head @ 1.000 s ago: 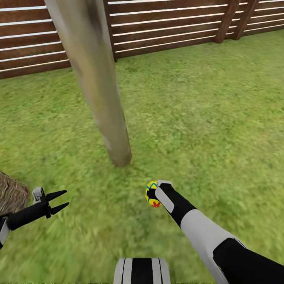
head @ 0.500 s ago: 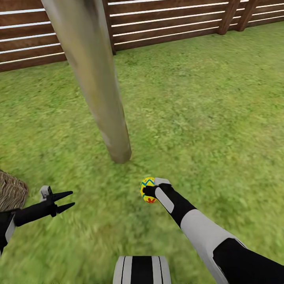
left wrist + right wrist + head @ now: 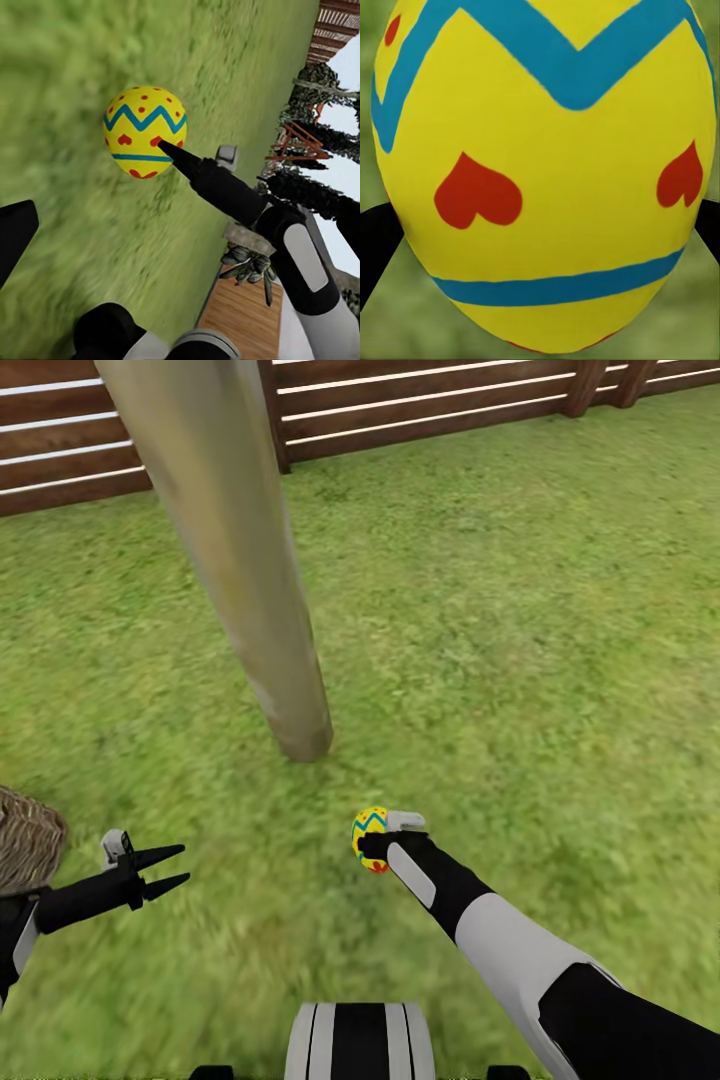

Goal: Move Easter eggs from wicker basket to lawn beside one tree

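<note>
Near the pale grey-beige trunk (image 3: pixel 270 650), the right gripper (image 3: pixel 372 845) clamps a yellow zigzag-banded egg (image 3: pixel 368 837) across its middle, probably smooth, rigid and slippery; the left gripper (image 3: pixel 165 867) has its fingers apart.

Right hand (image 3: pixel 366 847) clamped (arm outstretched); left hand (image 3: pixel 170 868) spread.

Smooth painted egg (image 3: pixel 368 838), slatted wooden fence (image 3: pixel 420 405)

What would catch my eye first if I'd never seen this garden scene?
Probably the bright yellow Easter egg with a blue zigzag and red hearts, pinched in the right gripper just above the mottled green lawn. Next, the thick pale grey-beige tree trunk rising close behind it, before a dark brown slatted fence.
</note>
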Controlling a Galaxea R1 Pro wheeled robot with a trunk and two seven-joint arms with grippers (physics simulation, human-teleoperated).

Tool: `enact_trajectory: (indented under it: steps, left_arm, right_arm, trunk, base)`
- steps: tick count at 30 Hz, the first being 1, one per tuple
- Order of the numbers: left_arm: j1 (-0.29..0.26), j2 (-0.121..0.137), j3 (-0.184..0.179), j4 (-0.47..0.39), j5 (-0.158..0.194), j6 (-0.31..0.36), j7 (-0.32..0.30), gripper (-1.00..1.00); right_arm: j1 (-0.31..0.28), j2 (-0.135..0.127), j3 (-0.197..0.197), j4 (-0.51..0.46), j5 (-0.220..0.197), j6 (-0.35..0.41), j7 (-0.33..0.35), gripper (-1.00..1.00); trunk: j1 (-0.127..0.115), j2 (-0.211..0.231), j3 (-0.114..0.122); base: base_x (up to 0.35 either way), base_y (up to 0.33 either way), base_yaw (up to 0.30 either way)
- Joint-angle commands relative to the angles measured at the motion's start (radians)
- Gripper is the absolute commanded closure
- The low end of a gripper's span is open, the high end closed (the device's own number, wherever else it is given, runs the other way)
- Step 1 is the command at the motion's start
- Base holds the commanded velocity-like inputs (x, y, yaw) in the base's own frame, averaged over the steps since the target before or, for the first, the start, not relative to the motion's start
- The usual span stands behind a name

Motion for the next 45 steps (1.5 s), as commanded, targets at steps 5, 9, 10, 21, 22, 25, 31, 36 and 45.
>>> enact_trajectory:
  steps: [5,9,10,21,22,25,31,36,45]
  left_arm:
    - [0.003,0.0,0.001,-0.002,-0.003,0.01,-0.005,-1.0]
    - [0.004,0.0,0.001,-0.002,-0.003,0.01,-0.005,-1.0]
    - [0.004,0.0,0.001,-0.002,-0.003,0.01,-0.005,-1.0]
    - [0.005,0.002,0.002,-0.002,-0.003,0.01,-0.005,-1.0]
    - [0.005,0.002,0.002,-0.002,-0.003,0.01,-0.005,-1.0]
    - [0.005,0.007,0.005,-0.002,0.001,0.012,-0.005,-1.0]
    - [0.005,0.009,0.006,-0.002,0.005,0.016,-0.005,-1.0]
    - [0.005,0.008,0.001,-0.002,0.005,0.018,-0.005,-1.0]
    - [0.005,0.008,0.0,-0.002,0.005,0.018,-0.005,-1.0]
  right_arm:
    - [-0.001,0.0,0.006,-0.001,-0.007,-0.002,-0.008,1.0]
    - [-0.001,0.0,0.006,-0.001,-0.007,-0.002,-0.008,1.0]
    - [-0.001,0.0,0.006,-0.001,-0.007,-0.002,-0.008,1.0]
    - [-0.001,0.0,0.006,-0.001,-0.007,-0.002,-0.009,-1.0]
    - [-0.001,0.0,0.006,-0.001,-0.007,-0.002,-0.009,-1.0]
    - [-0.001,0.0,0.006,-0.001,-0.007,-0.002,-0.009,-1.0]
    - [-0.001,0.0,0.006,-0.001,-0.007,-0.002,-0.009,-1.0]
    - [-0.001,0.0,0.006,-0.001,-0.007,-0.002,-0.009,-1.0]
    - [-0.001,0.0,0.006,-0.001,-0.007,-0.002,-0.008,-1.0]
  trunk:
    - [0.002,-0.001,-0.02]
    - [0.004,-0.002,-0.036]
    - [0.004,-0.003,-0.039]
    - [0.004,-0.003,-0.039]
    - [0.004,-0.003,-0.039]
    - [0.003,-0.002,-0.028]
    - [0.0,-0.001,-0.005]
    - [-0.002,0.001,0.015]
    - [-0.006,0.003,0.05]
  base:
    - [0.0,0.0,0.0]
    - [0.0,0.0,0.0]
    - [0.0,0.0,0.0]
    - [0.0,0.0,0.0]
    - [0.0,0.0,0.0]
    - [0.0,0.0,0.0]
    - [0.0,0.0,0.0]
    - [0.0,0.0,0.0]
    - [-0.078,0.0,0.0]
